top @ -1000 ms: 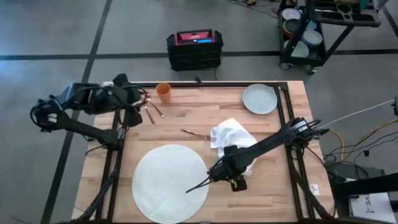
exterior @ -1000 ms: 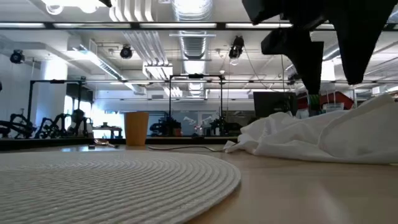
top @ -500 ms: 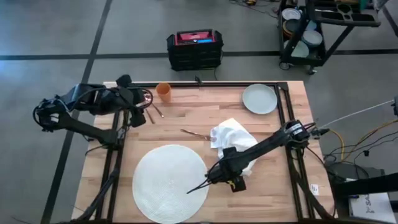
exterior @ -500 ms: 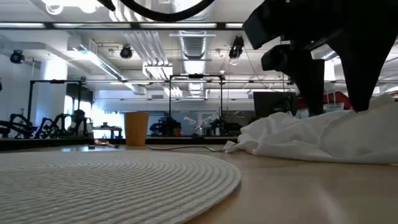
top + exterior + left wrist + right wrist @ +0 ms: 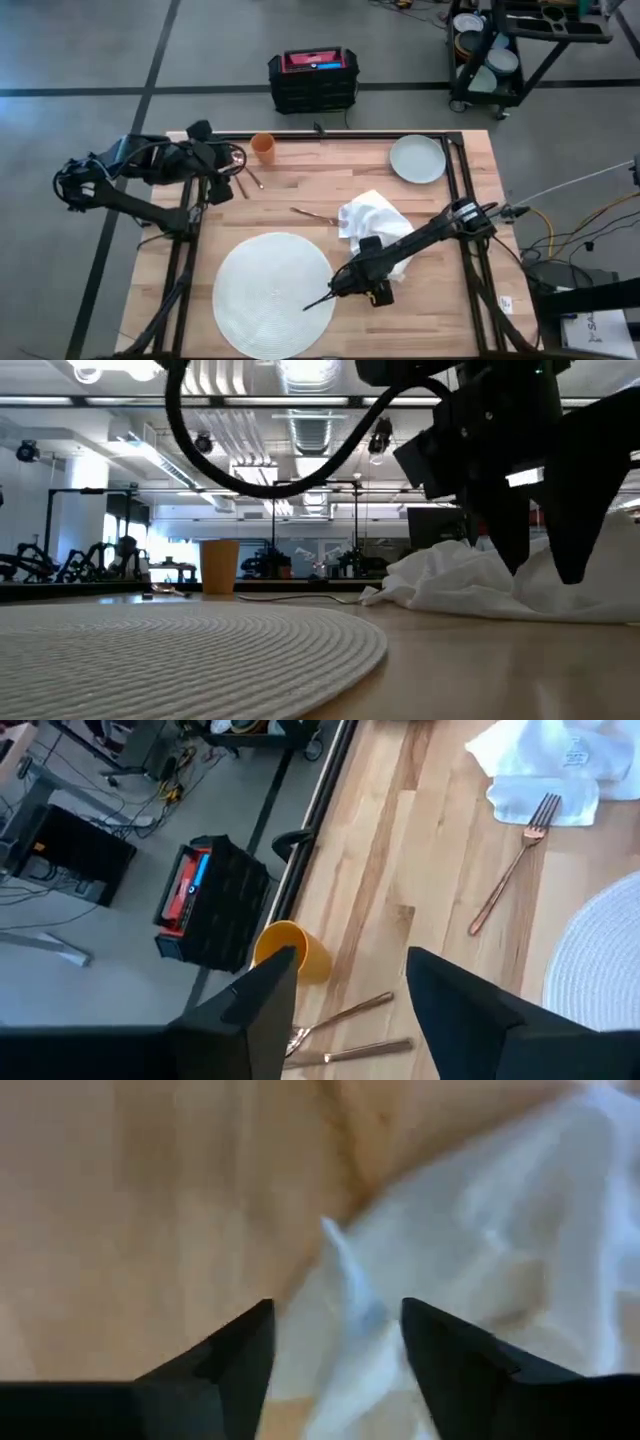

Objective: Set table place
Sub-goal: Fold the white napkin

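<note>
White woven mat [image 5: 273, 294], the place, lies at about seven o'clock on the table [image 5: 430, 320], its near rim close to the front edge and bare wood open on both sides. Just past the mat's right rim, at about five o'clock from the table's centre, the right gripper [image 5: 322, 298] points down and leftward, its tips over the cloth's edge; the right arm [image 5: 430, 234] slants back toward three o'clock across the crumpled white cloth [image 5: 372, 222]. In the right wrist view its two dark fingers [image 5: 225, 1358] stand apart with cloth [image 5: 470, 1260] and wood showing between them, nothing held.

Left of the cloth, near the centre, a copper fork [image 5: 313, 214] lies with its tines on the cloth's edge and its handle on the wood. Farther back at one o'clock sits the pale plate [image 5: 417, 158], close to the black frame rail [image 5: 330, 136] at the far edge. At eleven o'clock an orange cup [image 5: 262, 147] stands by that rail, with more copper cutlery [image 5: 243, 179] just left of it.

At ten o'clock the left gripper [image 5: 222, 172] hovers over the table's left edge beside that cutlery, its arm folded outside the frame. Its wrist view shows the fingers [image 5: 265, 995] spread apart and empty. Past the far edge a black crate [image 5: 313, 79] rests on the floor.
</note>
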Controlling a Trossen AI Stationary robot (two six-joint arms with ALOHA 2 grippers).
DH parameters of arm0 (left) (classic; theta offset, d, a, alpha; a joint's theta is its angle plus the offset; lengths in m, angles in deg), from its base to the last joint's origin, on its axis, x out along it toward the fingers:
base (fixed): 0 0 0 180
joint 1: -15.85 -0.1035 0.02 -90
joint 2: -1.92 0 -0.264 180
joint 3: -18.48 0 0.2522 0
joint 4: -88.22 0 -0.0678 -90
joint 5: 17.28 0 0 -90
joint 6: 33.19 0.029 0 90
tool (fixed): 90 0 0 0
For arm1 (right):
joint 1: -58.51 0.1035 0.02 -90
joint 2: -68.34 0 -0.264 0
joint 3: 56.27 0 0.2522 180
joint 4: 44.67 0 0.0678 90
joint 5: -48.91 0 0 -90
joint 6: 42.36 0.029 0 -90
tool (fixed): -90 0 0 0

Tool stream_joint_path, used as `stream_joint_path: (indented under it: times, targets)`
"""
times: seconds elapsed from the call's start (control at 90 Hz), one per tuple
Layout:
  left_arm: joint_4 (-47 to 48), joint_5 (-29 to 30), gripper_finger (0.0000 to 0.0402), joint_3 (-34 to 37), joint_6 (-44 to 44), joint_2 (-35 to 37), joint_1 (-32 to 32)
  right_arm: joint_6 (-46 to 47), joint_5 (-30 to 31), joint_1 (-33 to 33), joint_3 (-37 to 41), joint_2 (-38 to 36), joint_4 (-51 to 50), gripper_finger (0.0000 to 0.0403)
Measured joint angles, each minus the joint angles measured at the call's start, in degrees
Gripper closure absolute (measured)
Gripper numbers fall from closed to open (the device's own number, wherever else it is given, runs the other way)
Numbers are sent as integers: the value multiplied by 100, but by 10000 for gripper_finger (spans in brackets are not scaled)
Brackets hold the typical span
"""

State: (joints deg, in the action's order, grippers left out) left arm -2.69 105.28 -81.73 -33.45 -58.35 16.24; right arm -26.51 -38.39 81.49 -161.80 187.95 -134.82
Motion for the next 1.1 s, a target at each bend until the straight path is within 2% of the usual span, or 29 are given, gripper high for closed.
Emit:
stream_joint_path:
  times: [0.089, 0.122, 0.267, 0.5, 0.689, 0.844, 0.956, 1.1]
  targets:
    - [0, 86, 218, 1, 46, 1, -1, 25, 43, -19, 2, -213, -24, 363]
    - [0, 129, 217, -1, 69, 0, 1, 32, 44, -28, -2, -327, -4, 382]
    - [0, 163, 216, -1, 121, 0, -1, 306, 31, -67, -7, -697, -234, 400]
    - [4, 161, 227, -1, 123, 9, -1, 1315, 32, -206, -136, -1480, -410, 403]
    - [0, 161, 231, -1, 99, 13, -1, 1763, -33, -361, -136, -1863, -362, 403]
    - [0, 159, 226, -1, 64, 13, -1, 1682, -423, -233, -119, -1810, 148, 392]
    - [0, 156, 221, 2, 64, 13, -1, 1514, -846, -81, -106, -1518, 292, 353]
    - [2, 154, 219, 2, 99, 22, -1, 1384, -979, 128, -100, -1082, 349, 269]
